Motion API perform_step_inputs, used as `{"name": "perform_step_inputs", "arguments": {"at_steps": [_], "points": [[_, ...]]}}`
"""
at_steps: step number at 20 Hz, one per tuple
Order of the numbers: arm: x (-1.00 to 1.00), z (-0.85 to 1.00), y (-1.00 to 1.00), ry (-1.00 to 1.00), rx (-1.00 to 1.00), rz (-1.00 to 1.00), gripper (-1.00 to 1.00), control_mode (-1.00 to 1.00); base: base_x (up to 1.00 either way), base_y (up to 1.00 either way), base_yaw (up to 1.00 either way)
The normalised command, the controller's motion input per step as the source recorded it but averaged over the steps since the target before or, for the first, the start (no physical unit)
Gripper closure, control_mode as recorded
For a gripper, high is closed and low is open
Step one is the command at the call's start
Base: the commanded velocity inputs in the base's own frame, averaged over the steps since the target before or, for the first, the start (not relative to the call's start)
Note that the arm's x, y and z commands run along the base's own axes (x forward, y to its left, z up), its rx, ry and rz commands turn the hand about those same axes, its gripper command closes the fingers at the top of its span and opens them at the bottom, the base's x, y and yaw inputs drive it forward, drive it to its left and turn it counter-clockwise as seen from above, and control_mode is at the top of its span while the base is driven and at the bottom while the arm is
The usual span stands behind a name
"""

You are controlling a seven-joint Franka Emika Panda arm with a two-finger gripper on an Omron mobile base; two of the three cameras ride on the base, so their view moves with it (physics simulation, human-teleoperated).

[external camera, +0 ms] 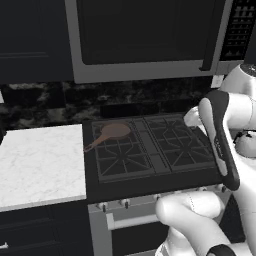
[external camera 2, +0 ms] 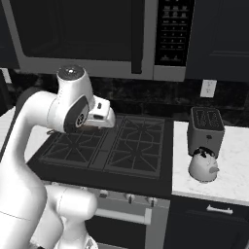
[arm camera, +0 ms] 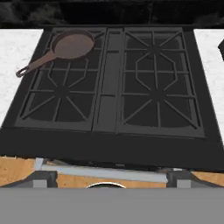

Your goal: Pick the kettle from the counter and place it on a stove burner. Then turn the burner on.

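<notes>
The silver-white kettle (external camera 2: 203, 166) stands on the narrow marble counter (external camera 2: 233, 182) right of the stove, just in front of the toaster. Four grated burners lie in the dark cooktop (arm camera: 107, 87). The front right burner (arm camera: 157, 98) and the front left burner (arm camera: 61, 94) are bare. My gripper (arm camera: 111, 180) hovers high above the cooktop's front edge, open, its fingertips (arm camera: 43, 179) far apart with nothing between them. The hand (external camera 2: 99, 114) hangs about midway between the cooktop's left and right sides, far left of the kettle.
A copper frying pan (arm camera: 72, 43) rests on the back left burner, handle pointing left. A grey toaster (external camera 2: 205, 126) stands behind the kettle. A wide marble slab (external camera: 40, 165) lies left of the stove. A microwave (external camera: 145, 37) hangs above. Knobs line the stove front (external camera: 125, 202).
</notes>
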Motion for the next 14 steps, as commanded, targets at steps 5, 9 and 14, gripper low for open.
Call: {"name": "perform_step_inputs", "arguments": {"at_steps": [5,9,14], "points": [[-0.99,0.00,-1.00,-0.28,0.09,-0.03,-1.00,-1.00,0.00,0.00,0.00],[-0.61,0.00,-1.00,-0.20,0.00,-0.14,-1.00,-1.00,0.00,0.00,0.00],[-0.23,0.00,-1.00,-0.05,0.00,-0.22,-1.00,-1.00,0.00,0.00,0.00]]}}
